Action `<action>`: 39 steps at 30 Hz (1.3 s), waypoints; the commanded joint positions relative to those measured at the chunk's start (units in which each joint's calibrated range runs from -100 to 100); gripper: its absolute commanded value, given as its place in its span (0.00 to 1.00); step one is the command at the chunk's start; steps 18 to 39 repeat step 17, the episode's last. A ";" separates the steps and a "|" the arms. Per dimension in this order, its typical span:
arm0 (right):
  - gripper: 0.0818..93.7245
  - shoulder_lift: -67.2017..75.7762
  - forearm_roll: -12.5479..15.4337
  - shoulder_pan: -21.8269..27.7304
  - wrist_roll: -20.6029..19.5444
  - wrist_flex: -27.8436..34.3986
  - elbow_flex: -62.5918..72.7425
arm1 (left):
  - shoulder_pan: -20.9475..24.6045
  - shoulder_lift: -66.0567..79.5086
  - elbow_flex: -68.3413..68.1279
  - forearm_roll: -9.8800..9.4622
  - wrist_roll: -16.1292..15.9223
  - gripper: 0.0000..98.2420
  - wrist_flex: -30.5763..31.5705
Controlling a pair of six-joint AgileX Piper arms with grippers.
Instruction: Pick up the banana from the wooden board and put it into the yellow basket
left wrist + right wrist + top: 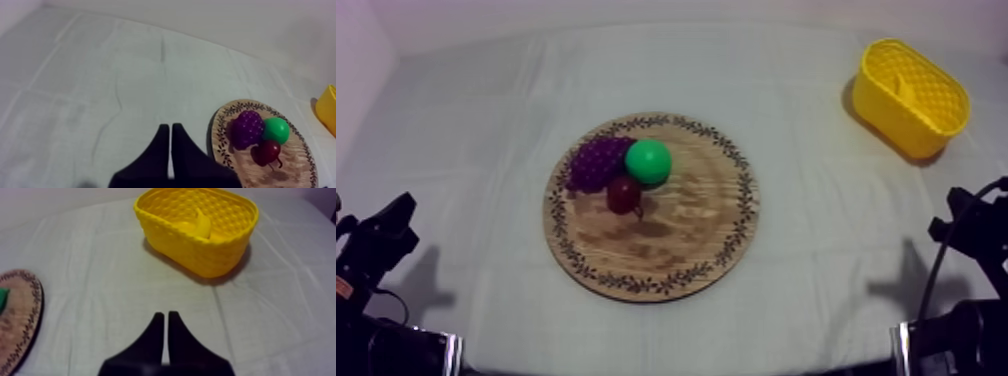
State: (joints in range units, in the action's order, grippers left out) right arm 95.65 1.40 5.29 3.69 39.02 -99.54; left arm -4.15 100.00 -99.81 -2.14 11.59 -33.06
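Note:
The banana (201, 223) lies inside the yellow basket (200, 255), which stands at the table's far right (898, 125). The round wooden board (686, 250) sits mid-table and carries a bunch of purple grapes (596, 163), a green fruit (649, 161) and a small red fruit (624, 194). My left gripper (170, 126) is shut on nothing, over bare cloth just left of the board (300, 165); it is raised at the left (391, 225). My right gripper (165, 314) is also shut and empty, over the cloth short of the basket, raised at the right (961, 215).
The grey-white cloth (466, 130) covers the whole table, with open room left of the board and between the board and the basket. The board's edge (30, 318) lies well to the left of my right gripper. A bit of the basket (327, 107) shows beyond the board from the left wrist.

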 commanded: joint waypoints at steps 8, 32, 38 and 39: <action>0.00 0.10 0.01 0.15 7.94 -0.06 -0.01 | -0.01 0.00 0.03 -0.03 0.01 0.00 0.00; 0.00 0.11 0.04 0.15 7.65 -0.06 -0.02 | -0.01 0.00 0.03 -0.03 0.01 0.00 0.00; 0.00 0.11 0.04 0.15 7.65 -0.06 -0.02 | -0.01 0.00 0.03 -0.03 0.01 0.00 0.00; 0.00 0.11 0.04 0.15 7.65 -0.06 -0.02 | -0.01 0.00 0.03 -0.03 0.01 0.00 0.00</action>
